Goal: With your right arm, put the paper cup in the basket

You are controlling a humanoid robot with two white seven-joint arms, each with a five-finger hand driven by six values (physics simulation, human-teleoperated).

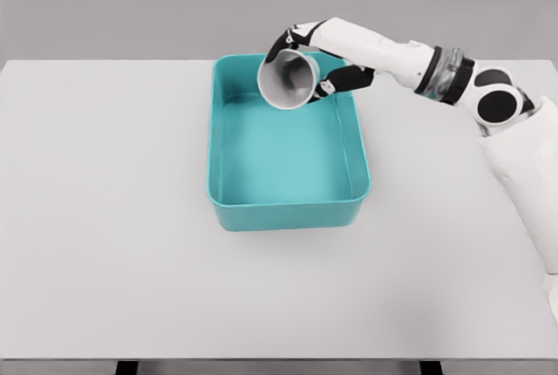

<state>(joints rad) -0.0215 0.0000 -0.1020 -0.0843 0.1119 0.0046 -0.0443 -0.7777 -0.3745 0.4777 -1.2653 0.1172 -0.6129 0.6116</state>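
Reaching in from the right, white arm stretching across the far right of the table toward the basket. Right hand hanging over the far end of the basket, above its rim, clasping the cup. Tipping the cup onto its side, open mouth facing near and left, pale inside showing. Dark fingers curling over the cup's far upper side, at the top left of its rim; thumb and another dark finger pressing against its right side, near the lower right edge. Cup sitting between them, wrapped from behind, base hidden in the palm. Cup hovering over the basket's far inner part, toward the right of its middle, touching neither the floor nor the walls as far as can be told. Teal basket resting near the table's centre, long side running near to far. Table lying grey and flat beneath, reaching across the whole view.
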